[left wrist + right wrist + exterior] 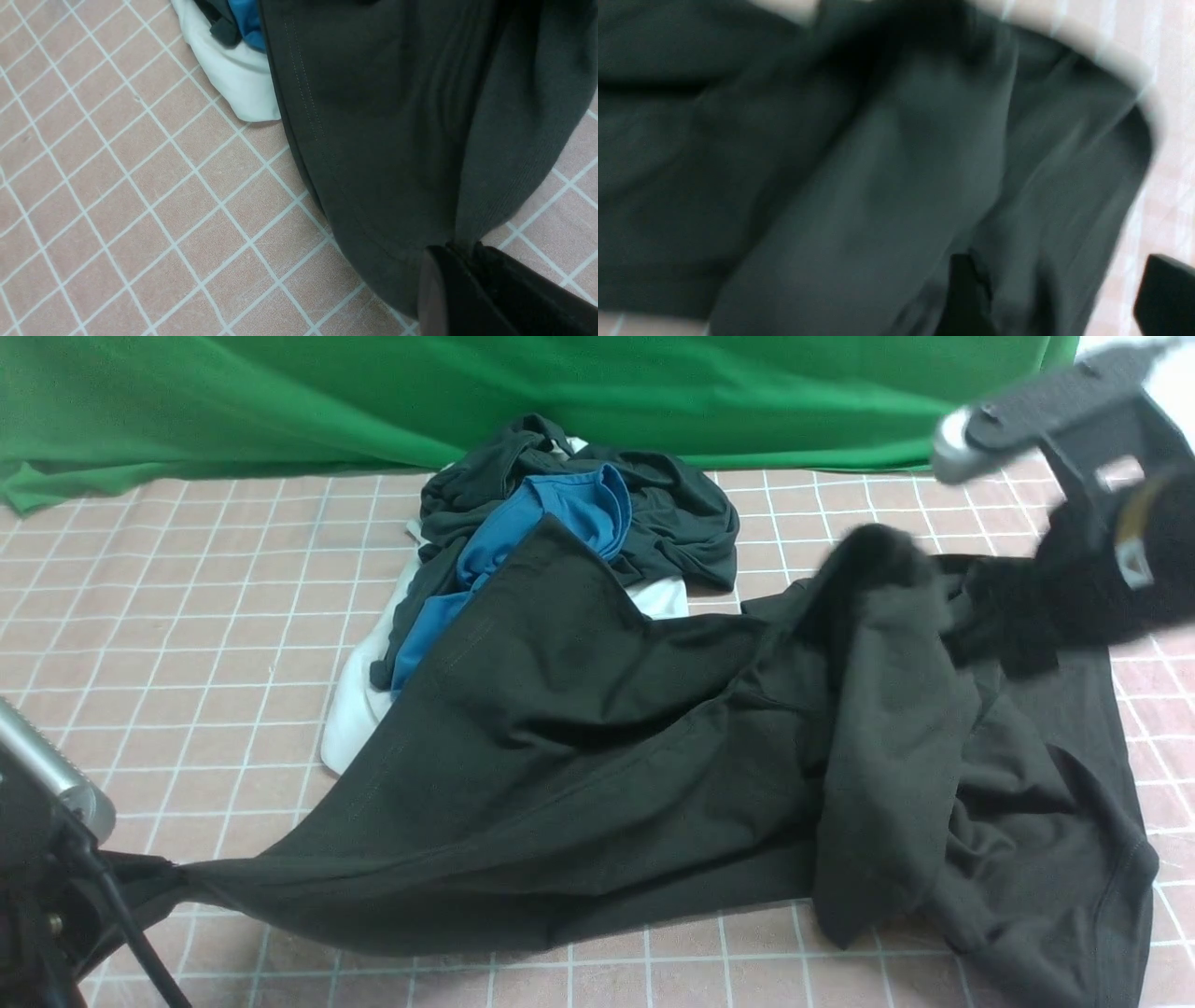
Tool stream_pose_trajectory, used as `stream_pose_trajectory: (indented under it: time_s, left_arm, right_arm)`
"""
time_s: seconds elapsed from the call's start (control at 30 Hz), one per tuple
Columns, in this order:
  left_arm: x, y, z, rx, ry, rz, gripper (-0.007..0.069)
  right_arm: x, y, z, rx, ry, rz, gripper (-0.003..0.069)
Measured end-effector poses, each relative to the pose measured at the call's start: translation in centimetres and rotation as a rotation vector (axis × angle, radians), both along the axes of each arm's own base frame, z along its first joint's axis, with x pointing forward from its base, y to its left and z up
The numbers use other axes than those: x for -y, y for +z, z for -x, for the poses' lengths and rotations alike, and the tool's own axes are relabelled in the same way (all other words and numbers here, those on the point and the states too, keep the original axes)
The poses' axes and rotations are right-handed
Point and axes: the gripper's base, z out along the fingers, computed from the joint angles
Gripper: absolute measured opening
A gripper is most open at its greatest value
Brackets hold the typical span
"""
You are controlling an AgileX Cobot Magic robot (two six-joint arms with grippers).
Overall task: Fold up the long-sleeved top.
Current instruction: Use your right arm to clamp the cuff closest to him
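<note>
1. The table (187,616), a pink surface with a white grid, extends beneath and around both grippers.
2. The green backdrop (280,401) hangs well beyond both grippers, along the far edge of the table.
3. The long-sleeved top (607,728) lies crumpled on the table and spans from the left gripper to the area beneath the right gripper. One corner is drawn into a taut point at the left gripper. A loose fold is heaped up near the right gripper.
4. A pile of other clothes sits well ahead of the left gripper, partly under the far edge of the top. It comprises a dark garment (672,513), a blue T-shirt (560,513) and a white garment (350,709).
5. The right gripper (1064,294) is raised above the top. Its fingers (966,289) stand wide apart with dark fabric behind them. The view is blurred, so contact with the fabric cannot be confirmed. Nothing is clamped.
6. The left gripper (462,249) is raised above the table. Its jaws are fully closed and pinch the gathered corner of the top.
</note>
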Motion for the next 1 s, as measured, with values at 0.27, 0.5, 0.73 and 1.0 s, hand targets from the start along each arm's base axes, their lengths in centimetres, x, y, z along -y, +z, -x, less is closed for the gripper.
stream_pose_trajectory:
  time_s: [0.27,0.5,0.73,1.0]
  left_arm:
    - [0.0,0.0,0.0,-0.001,-0.001,-0.001,0.0033]
    - [0.0,0.0,0.0,-0.001,0.0,0.0,0.0033]
    - [0.0,0.0,0.0,-0.001,0.0,0.0,0.0033]
    - [0.0,0.0,0.0,-0.001,0.0,0.0,0.0033]
  right_arm:
    - [3.4,-2.6,0.1,-0.151,-0.153,-0.094,0.0499]
    - [1.5,-5.8,-0.1,-0.299,-0.151,-0.459,0.0582]
    - [1.3,-10.4,-0.3,-0.417,-0.222,-0.466,0.067]
    - [0.3,-12.4,-1.3,-0.443,-0.219,-0.556,0.0578]
